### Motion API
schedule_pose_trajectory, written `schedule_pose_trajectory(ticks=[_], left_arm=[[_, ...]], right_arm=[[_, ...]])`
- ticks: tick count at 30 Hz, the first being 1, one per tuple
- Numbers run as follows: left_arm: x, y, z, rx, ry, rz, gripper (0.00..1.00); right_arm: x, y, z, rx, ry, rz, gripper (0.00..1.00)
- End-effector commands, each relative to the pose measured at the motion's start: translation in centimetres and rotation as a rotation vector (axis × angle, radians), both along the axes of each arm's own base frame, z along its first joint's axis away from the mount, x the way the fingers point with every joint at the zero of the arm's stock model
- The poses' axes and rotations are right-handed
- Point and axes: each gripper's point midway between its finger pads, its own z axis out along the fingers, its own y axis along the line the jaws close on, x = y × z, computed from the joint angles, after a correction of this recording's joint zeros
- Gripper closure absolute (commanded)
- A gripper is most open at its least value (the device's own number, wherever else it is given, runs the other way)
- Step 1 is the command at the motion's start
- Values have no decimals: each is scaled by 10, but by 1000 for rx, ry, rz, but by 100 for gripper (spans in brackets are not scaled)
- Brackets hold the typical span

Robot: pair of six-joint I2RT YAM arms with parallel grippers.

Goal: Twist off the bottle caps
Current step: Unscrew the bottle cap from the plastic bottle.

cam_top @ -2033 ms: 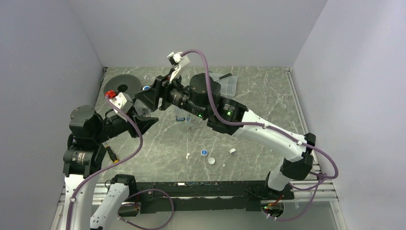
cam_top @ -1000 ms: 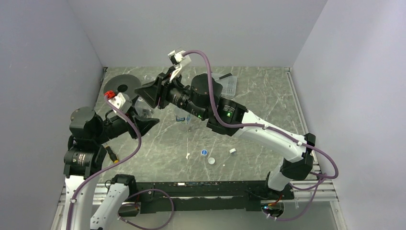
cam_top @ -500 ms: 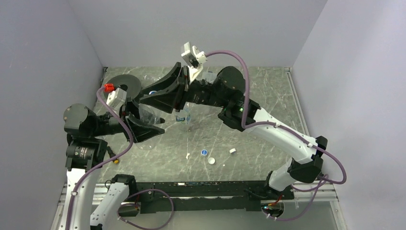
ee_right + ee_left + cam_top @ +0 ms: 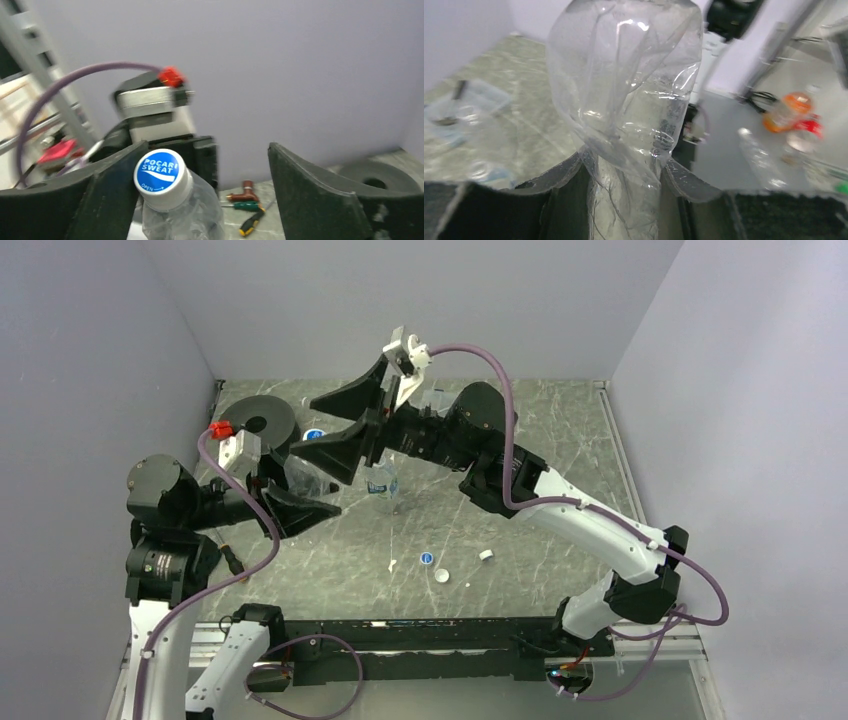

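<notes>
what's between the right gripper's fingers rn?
Right wrist view: the blue-topped white screw cap on the clear plastic bottle, close beside one finger, bare gap to the other.

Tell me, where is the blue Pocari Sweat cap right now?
The cap sits atop the clear bottle, lower left in the right wrist view, inside the open right pincer.

Bottle cap [image 4: 162, 175]: blue top printed POCARI SWEAT, white skirt, seated on clear bottle [image 4: 187, 220].
Right gripper [image 4: 207, 147]: jaws wide apart; cap just beside one jaw, well apart from the other.
Tabletop: screwdrivers [image 4: 247, 207] behind bottle.
</notes>
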Motion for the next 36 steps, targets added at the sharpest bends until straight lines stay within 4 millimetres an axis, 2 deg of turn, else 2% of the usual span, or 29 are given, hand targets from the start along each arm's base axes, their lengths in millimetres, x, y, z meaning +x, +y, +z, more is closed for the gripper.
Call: schedule_pose_trajectory(ticks=[1,3,6,8,12,18,23,26,28,32,36], left_arm=[[40,20,-16,122,-197,266,100],[54,30,-25,163,-262,356,100],[72,43,-33,198,-308,472,100],[80,51,-38,216,-306,528,100],[91,58,-45,244,-288,581,100],[95,61,-47,250,-276,602,100],[96,60,-48,240,-261,603,100],[96,60,-47,239,-260,603,100],[96,59,-47,236,-257,600,100],[94,58,-47,231,-247,589,100],[90,53,-48,218,-232,557,100]], right_arm=[[54,-35,18,58,179,-383,4],[64,-34,4,-9,239,-490,1],[68,-30,0,-52,277,-574,0],[70,-19,-11,-95,290,-597,3],[68,-8,-18,-108,301,-590,12],[68,4,-20,-110,319,-567,28],[67,16,-25,-122,339,-542,33],[67,20,-26,-116,349,-529,40],[66,20,-24,-107,349,-525,47],[66,18,-22,-93,341,-527,70],[65,11,-15,-75,314,-529,97]])
